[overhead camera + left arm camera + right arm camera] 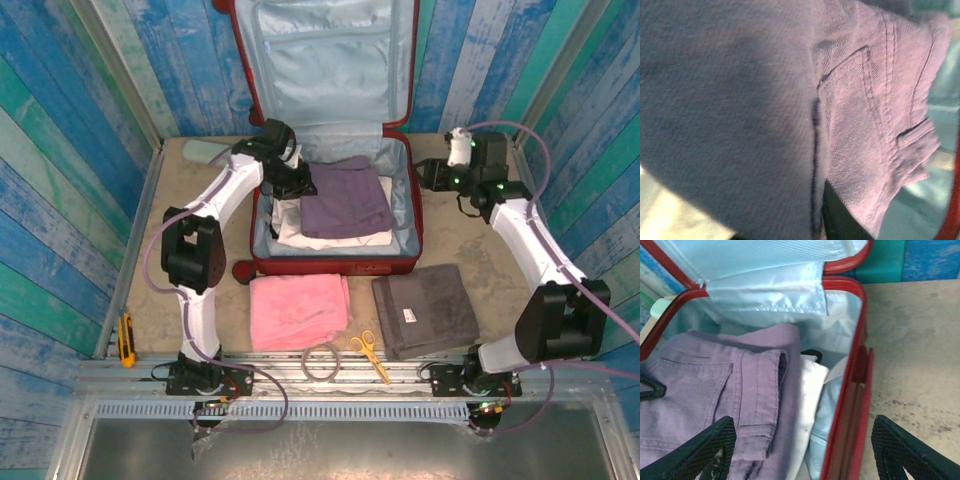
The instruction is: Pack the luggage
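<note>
Left gripper (290,180) over luggage (330,266) inside-left, jaws state unclear. Luggage open on bench (470,250), holds purple trousers (345,205) atop white clothes (300,228). Right gripper (430,175) beside luggage right wall, jaws apart, empty.

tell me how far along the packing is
Done: purple trousers and a white garment lie folded in the open luggage. In hand: the left end effector is low over the trousers; the right end effector hangs open beside the luggage. Left: pink towel and grey towel on the table.
</note>
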Controlling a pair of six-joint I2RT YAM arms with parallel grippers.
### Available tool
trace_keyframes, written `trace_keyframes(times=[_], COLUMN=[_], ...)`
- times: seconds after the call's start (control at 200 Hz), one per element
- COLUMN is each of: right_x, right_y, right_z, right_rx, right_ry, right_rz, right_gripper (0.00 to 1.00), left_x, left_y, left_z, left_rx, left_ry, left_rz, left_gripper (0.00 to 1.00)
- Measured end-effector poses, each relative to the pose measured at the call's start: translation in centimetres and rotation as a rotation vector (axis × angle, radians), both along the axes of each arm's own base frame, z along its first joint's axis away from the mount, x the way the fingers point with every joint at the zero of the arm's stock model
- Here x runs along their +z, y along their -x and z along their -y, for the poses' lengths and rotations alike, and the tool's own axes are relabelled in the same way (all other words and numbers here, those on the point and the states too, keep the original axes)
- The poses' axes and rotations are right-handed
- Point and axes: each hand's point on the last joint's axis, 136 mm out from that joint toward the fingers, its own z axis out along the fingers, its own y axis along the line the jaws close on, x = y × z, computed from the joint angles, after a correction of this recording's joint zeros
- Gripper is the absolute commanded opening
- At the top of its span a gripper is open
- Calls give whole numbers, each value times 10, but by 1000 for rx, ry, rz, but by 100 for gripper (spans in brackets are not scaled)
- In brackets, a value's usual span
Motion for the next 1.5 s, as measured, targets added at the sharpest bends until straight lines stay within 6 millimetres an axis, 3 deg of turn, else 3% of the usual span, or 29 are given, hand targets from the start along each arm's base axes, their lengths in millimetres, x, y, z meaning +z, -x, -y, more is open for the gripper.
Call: trace_keyframes(times=[0.035, 0.11, 0.2, 0.305, 0.446, 0.546, 0.646, 0.911, 1.127, 1.277, 1.497], right_x=[-1, -4, -8, -12, -14, -16, -22, -35, -40, -57, -76], right_y=[-2, -7, -15, -23, -33, -40, -42, -38, -36, -28, -13], right_z=[-5, -15, -23, -30, -43, -57, -69, -76, -74, -71, -65], right_rx=[11, 29, 42, 49, 69, 97, 122, 137, 134, 138, 139], right_ry=[2, 5, 5, 4, 3, 5, 8, 17, 27, 44, 73], right_rz=[-8, -26, -47, -72, -91, -103, -124, -172, -183, -220, -268], right_gripper=[75, 75, 76, 76, 75, 75, 75, 75, 75, 75, 75], left_x=[-1, -3, 4, 30, 83, 96, 86, 42, 35, 28, 6], left_y=[1, 3, 6, 4, -4, -14, -21, -40, -62, -69, -83], left_z=[-3, -10, -21, -41, -70, -85, -88, -59, -41, -29, -35], left_rx=[-3, -1, 18, 86, 199, 273, 307, 296, 282, 271, 289], left_ry=[-17, -52, -99, -166, -186, -155, -115, -16, -10, -38, -136], left_rz=[5, 21, 65, 171, 323, 341, 302, 173, 173, 172, 157], left_gripper=[67, 78, 100, 93, 97, 99, 94, 81, 79, 76, 71])
